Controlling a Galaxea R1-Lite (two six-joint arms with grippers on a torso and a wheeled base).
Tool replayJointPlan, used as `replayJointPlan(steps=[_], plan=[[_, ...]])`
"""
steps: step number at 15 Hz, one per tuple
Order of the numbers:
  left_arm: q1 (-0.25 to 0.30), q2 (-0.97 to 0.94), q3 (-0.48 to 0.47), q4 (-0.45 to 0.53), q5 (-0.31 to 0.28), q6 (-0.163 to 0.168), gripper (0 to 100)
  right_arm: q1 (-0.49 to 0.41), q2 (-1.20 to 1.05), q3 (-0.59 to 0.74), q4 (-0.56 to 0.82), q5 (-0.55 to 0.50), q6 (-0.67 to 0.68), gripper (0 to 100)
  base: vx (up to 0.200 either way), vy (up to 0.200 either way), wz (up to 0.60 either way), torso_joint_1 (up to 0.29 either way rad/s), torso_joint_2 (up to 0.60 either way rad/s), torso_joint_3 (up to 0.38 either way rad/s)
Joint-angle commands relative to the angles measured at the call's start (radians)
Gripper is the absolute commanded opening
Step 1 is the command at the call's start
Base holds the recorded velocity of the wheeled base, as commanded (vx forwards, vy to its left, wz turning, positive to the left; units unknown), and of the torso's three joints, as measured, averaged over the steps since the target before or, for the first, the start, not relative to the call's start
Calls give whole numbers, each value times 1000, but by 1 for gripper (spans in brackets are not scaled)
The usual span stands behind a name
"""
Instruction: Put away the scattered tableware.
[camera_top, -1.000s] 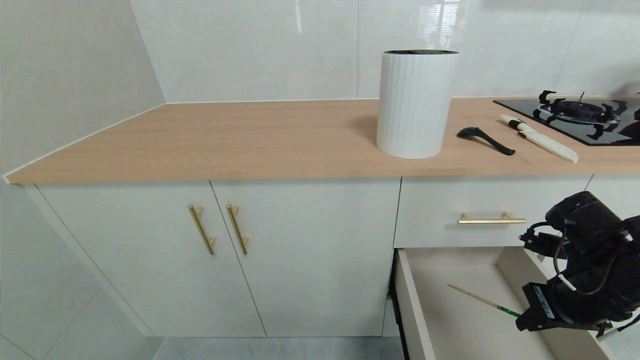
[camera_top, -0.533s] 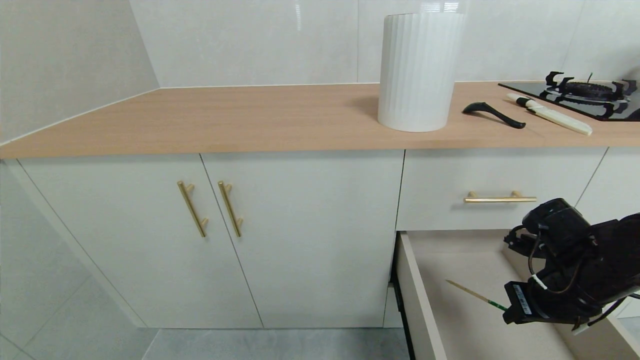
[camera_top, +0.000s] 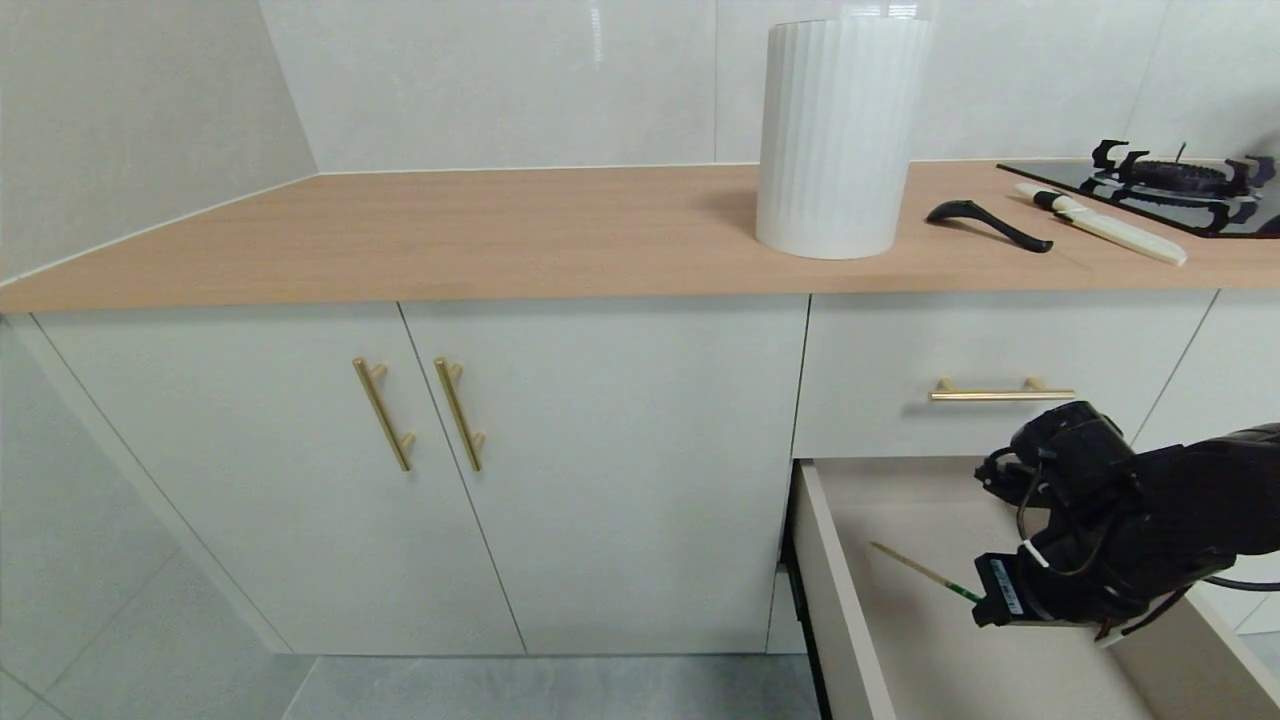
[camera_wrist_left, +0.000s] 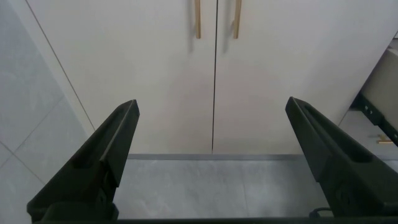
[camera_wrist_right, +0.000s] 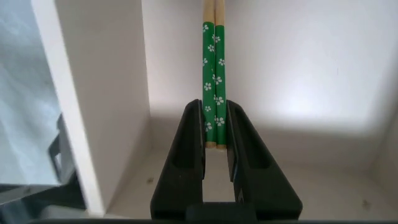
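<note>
Head view first: the right gripper (camera_top: 982, 598) hangs inside the open drawer (camera_top: 828, 585), over its right half, with a pair of chopsticks (camera_top: 920, 572) poking out toward the drawer's left wall. Up on the bench (camera_top: 500, 235), a black spoon (camera_top: 985, 224) and a knife (camera_top: 1105, 227) lie toward the right end, between the white canister (camera_top: 838, 140) and the stove (camera_top: 1170, 183), so there's more to collect.

Left wrist view: the left gripper (camera_wrist_left: 211, 109) has its fingers wide apart, nothing between them, facing the cabinet doors (camera_wrist_left: 214, 68).

Right wrist view: the fingers are clamped on the green flowered ends of the chopsticks, which run straight out over the pale drawer floor (camera_wrist_right: 298, 74), near the side wall (camera_wrist_right: 93, 93).

The job now, I'd say, is a low release. Bring the sticks down nearly flat onto the drawer floor before parting the fingers, otherwise they'll bounce and roll. Keep the tips off that side wall.
</note>
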Motion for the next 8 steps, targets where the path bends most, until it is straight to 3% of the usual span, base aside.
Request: replayJointPlan(steps=[1, 8], plan=[[0, 2, 0, 0, 1, 0, 100, 1, 104, 2, -67, 0, -8, 0, 0, 0, 0, 0, 0, 0], [0, 2, 0, 0, 1, 0, 100, 11, 248, 45, -250, -32, -8, 0, 0, 0, 0, 0, 0, 0]])
